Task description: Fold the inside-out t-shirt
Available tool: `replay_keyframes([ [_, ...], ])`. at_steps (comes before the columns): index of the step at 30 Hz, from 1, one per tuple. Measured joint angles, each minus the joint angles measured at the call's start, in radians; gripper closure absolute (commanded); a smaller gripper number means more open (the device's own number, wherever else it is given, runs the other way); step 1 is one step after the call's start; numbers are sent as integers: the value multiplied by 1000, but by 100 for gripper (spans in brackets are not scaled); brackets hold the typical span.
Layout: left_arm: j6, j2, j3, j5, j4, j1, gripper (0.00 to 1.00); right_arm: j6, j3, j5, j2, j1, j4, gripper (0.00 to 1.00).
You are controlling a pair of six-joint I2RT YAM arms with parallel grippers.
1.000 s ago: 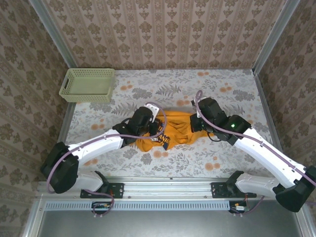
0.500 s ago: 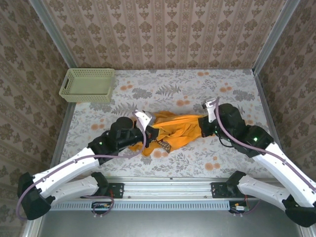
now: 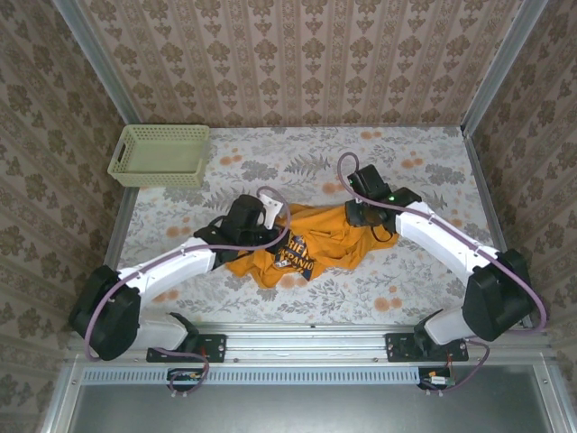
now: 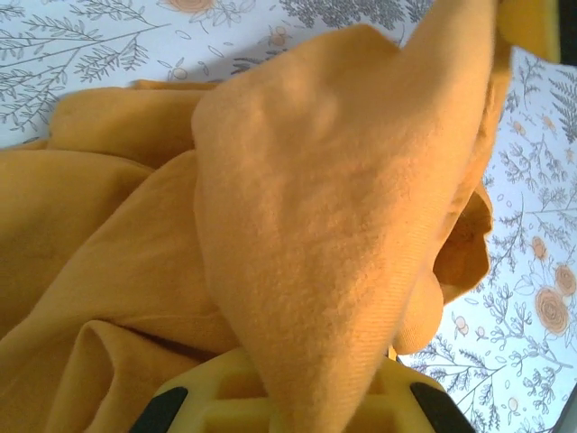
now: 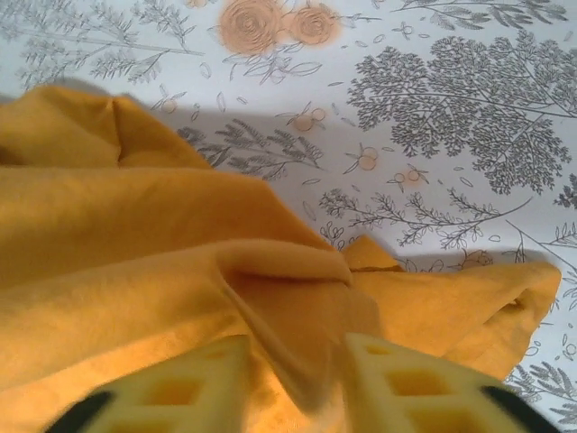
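Crumpled orange-yellow cotton t-shirt point(image 3: 311, 245) lies mid floral tabletop point(image 3: 406, 275), long axis L-R btwn both arms. Left gripper point(image 4: 297, 401) is clamped on its left end; right gripper point(image 5: 297, 379), fingers apart, straddles a fold at right end.

We find dark blue and white printed lettering point(image 3: 294, 257) on an exposed face of the orange t-shirt point(image 3: 329, 236), seen from the top camera. The cloth is crumpled there and the print too small, so we cannot read any word of it.
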Motion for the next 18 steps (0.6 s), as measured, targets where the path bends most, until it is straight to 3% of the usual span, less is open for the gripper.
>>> replay_keyframes([
  [6, -49, 0, 16, 42, 19, 76, 100, -21, -42, 50, -105, 89, 63, 39],
  [11, -83, 0, 16, 87, 40, 92, 100, -33, -177, -80, -240, 204, 235, 40],
  [18, -105, -8, 26, 116, 47, 92, 100, -27, -214, -189, -122, 250, 396, 46],
])
